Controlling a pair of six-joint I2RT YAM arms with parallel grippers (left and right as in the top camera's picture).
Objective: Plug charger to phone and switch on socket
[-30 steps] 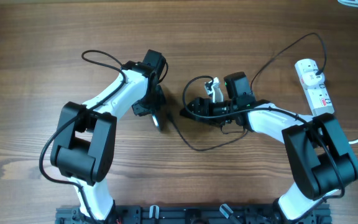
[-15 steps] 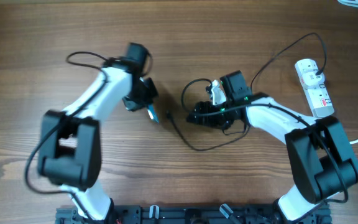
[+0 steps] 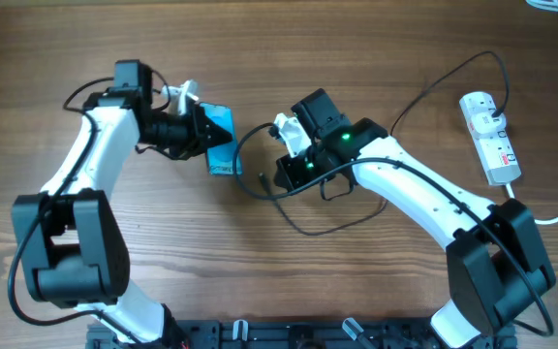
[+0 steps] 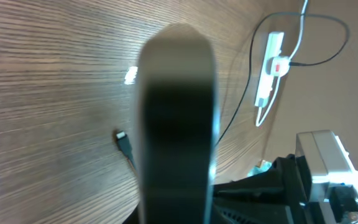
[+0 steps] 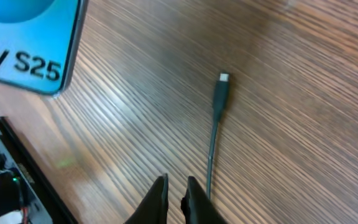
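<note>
Left gripper [image 3: 201, 134] clamps the flat teal phone [image 3: 224, 145]; right gripper [image 5: 178, 182] is nearly closed, empty, beside the thin charger [image 5: 220, 99]; both wrist views show its metal tip.

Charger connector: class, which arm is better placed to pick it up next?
Right. The right gripper hangs just beside the charger near its connector end, whereas the left gripper is occupied holding the phone.

Left gripper [image 3: 200, 131] grips the phone [image 3: 221, 143], teal screen showing, left of centre on the table [image 3: 356, 39]. Right gripper [image 3: 281, 179] sits over the charger [image 3: 308, 228] cable's loop, near the phone; its jaw gap is narrow. Socket [image 3: 489, 141] lies well apart at the right edge, black plug in it.
</note>
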